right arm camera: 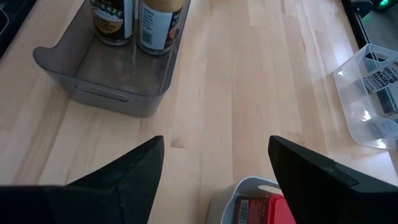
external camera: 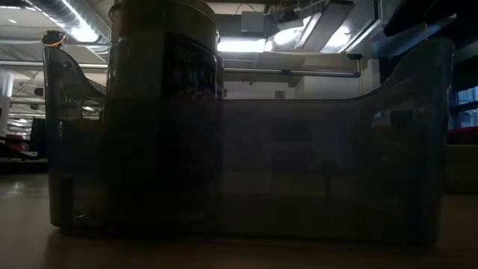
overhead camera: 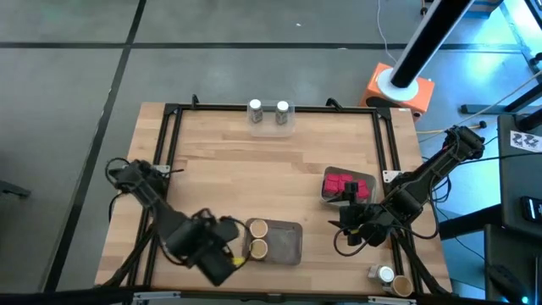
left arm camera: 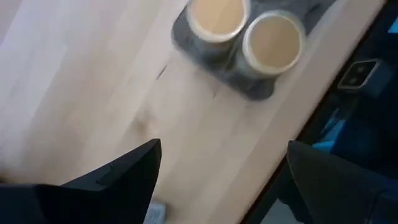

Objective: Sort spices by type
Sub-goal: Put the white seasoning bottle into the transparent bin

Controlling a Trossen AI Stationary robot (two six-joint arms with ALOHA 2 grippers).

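Note:
Two tan-topped jars (overhead camera: pixel 257 238) stand upright in the left end of a grey tray (overhead camera: pixel 286 243) near the table's near edge; the left wrist view shows them too (left arm camera: pixel 245 28). My left gripper (overhead camera: pixel 235 248) (left arm camera: pixel 224 149) is open just left of that tray, holding nothing. Red boxy packs (overhead camera: pixel 345 183) (right arm camera: pixel 261 208) fill a second grey tray at the right. My right gripper (overhead camera: pixel 344 222) (right arm camera: pixel 216 140) is open just near of the red packs, facing the table's left. Two white-capped jars (overhead camera: pixel 268 109) stand in a clear tray at the far edge.
A white-capped jar (overhead camera: pixel 385 275) and a tan-topped jar (overhead camera: pixel 402 285) stand at the near right corner, by the frame rail. The low view is filled by a grey tray (external camera: pixel 314 172) with a jar (external camera: pixel 160 97) in it. Bare wood lies across the table's middle and left.

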